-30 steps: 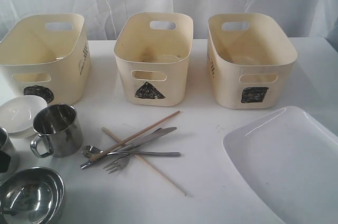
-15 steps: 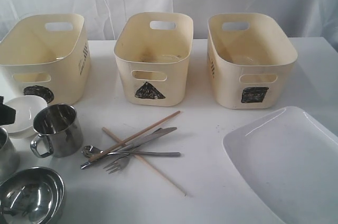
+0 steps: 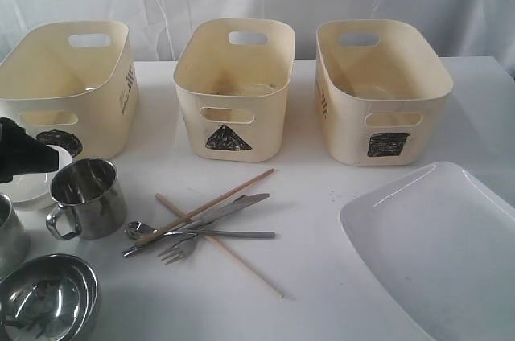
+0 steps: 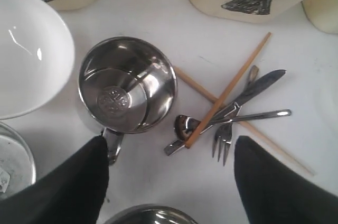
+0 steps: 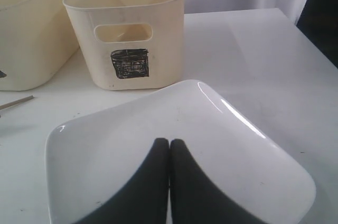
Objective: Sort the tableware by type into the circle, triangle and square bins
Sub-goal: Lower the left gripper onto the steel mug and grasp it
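Observation:
My left gripper (image 3: 28,156) hangs at the far left above the small white bowl (image 3: 28,188); it is open (image 4: 171,145), with nothing between its fingers, and one finger (image 4: 68,187) is next to the handle of a steel mug (image 4: 127,84). That mug (image 3: 84,196) stands upright. A second mug (image 3: 8,232) and a steel bowl (image 3: 48,301) sit at the front left. Crossed chopsticks (image 3: 217,196) lie over and under the knife (image 3: 233,208), fork (image 3: 179,249) and spoon (image 3: 138,230). My right gripper (image 5: 169,142) is shut, empty, over the white plate (image 5: 237,145).
Three cream bins stand along the back: the circle bin (image 3: 68,84), the triangle bin (image 3: 233,88) and the square bin (image 3: 382,92). The large plate (image 3: 438,244) fills the front right of the table. White curtains hang behind.
My left gripper has risen into view from the left edge to above the white bowl, and its jaws have opened wide. The tableware and the right arm have not moved.

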Controlling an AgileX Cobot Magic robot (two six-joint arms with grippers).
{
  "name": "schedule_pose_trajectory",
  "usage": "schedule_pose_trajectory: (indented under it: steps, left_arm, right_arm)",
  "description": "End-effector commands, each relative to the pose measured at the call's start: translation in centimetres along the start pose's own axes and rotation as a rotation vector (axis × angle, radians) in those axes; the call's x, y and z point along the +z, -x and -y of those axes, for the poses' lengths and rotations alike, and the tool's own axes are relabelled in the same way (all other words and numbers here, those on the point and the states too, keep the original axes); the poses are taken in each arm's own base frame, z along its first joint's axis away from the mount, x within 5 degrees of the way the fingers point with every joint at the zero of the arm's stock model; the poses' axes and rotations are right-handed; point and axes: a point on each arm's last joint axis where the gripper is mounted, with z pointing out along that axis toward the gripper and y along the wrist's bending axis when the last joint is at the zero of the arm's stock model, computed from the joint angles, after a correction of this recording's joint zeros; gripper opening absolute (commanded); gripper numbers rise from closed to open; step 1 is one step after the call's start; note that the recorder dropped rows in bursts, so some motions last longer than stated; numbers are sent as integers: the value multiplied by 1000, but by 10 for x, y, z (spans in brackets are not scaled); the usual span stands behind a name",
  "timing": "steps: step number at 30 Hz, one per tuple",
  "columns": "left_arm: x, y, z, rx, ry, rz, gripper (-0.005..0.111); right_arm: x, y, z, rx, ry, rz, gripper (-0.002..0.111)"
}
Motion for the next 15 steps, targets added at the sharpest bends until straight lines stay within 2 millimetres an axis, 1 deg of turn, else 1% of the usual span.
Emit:
schedule_pose_trajectory:
  steps: [1,4,7,12,15]
  left_arm:
    - [19,2,-10,-50,7,-40,70]
    - [31,0,-16,-83,7,-82,70]
    - [37,-3,-18,-92,-4,-130,70]
    - [36,-13,-13,-74,-62,-248,70]
    - [36,-14,-13,-47,-62,-255,70]
  right_arm:
    - [0,0,0,1,1,8,0]
    - [0,0,0,1,1,8,0]
    - [0,0,0,1,1,8,0]
    - [0,0,0,1,1,8,0]
    - [0,0,0,1,1,8,0]
